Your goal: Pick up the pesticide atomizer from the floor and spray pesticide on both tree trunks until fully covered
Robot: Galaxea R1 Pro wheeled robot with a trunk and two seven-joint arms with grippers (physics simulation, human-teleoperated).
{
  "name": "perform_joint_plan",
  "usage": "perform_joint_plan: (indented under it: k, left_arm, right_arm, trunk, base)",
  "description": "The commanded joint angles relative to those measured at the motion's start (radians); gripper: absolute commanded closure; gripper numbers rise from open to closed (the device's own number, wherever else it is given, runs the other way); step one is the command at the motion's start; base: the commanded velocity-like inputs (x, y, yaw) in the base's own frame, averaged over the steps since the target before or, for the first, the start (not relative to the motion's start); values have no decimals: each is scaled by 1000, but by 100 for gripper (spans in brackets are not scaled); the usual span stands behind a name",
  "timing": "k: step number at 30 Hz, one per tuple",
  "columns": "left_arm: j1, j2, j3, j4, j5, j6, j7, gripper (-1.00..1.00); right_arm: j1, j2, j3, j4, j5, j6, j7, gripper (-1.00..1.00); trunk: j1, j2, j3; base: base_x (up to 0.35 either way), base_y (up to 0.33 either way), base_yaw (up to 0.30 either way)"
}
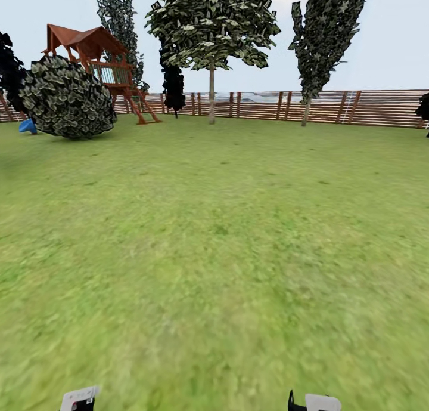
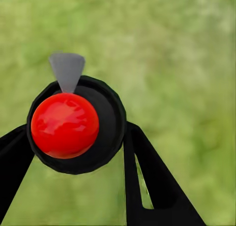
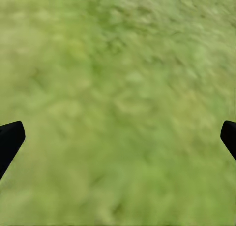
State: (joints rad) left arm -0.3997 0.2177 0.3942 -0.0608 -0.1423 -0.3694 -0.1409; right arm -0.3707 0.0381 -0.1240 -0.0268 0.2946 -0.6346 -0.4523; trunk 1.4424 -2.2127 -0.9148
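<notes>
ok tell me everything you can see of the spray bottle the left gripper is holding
Seen in the left wrist view from above, the spray bottle is a round black body with a glossy red ball-shaped top sitting off-centre on it, and a small grey wedge sticking out from its rim like a nozzle or spray cone. It looks like smooth plastic. It sits between the two black fingers of the left gripper, which press against its sides, above blurred green grass. Any label is hidden from this angle.
</notes>
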Motion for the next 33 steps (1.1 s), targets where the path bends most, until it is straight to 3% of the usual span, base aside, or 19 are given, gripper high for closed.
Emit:
perform_joint_plan:
  k: [1, 33]
  left_arm:
    - [-1, 0, 9, 1, -10, -3, -3, 100]
    - [-1, 0, 9, 1, -10, -3, -3, 100]
  right_arm:
    - [-1, 0, -8, 1, 11, -2, -5, -100]
    - [-1, 0, -8, 1, 11, -2, -5, -100]
  trunk:
    - [0, 0, -1]
    - [0, 0, -1]
  base:
    - [338, 0, 0]
    - [338, 0, 0]
